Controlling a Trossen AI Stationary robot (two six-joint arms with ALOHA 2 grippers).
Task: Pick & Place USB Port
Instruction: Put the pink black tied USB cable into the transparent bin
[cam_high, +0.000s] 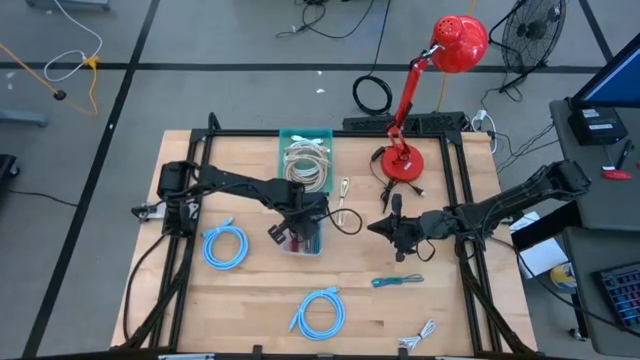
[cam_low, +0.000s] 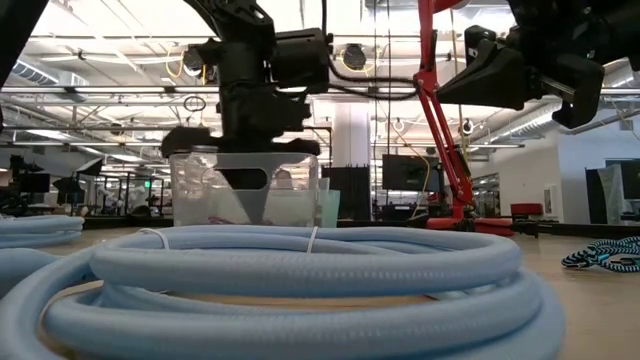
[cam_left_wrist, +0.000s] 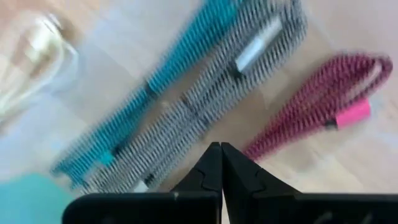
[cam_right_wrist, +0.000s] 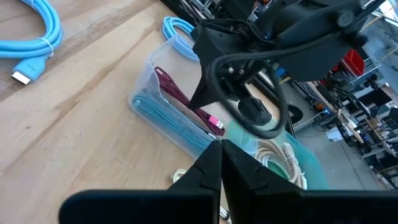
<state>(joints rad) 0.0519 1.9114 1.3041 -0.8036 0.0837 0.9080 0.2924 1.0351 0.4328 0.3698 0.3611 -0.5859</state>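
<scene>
A clear bin (cam_high: 318, 246) (cam_low: 190, 190) (cam_right_wrist: 144, 93) stands on the wooden table. It holds coiled braided cables: a teal one (cam_left_wrist: 180, 68), a grey one (cam_left_wrist: 214, 93) and a magenta one (cam_left_wrist: 311, 106). My left gripper (cam_high: 298, 232) (cam_left_wrist: 221, 148) points down over this bin, shut and with nothing between its fingers. In the low view its fingers (cam_low: 252, 205) reach below the bin's rim. My right gripper (cam_high: 376, 228) (cam_right_wrist: 221, 145) hovers shut to the right of the bin, above the table. Another teal braided cable (cam_high: 398, 282) (cam_low: 605, 255) lies on the table near the right gripper.
A green bin of white cables (cam_high: 305, 160) stands behind the clear bin. A red desk lamp (cam_high: 405, 160) stands at the far right. Light-blue coiled cables lie at the left (cam_high: 225, 246) and at the near edge (cam_high: 320, 312). A small white cable (cam_high: 420, 335) lies near the front edge.
</scene>
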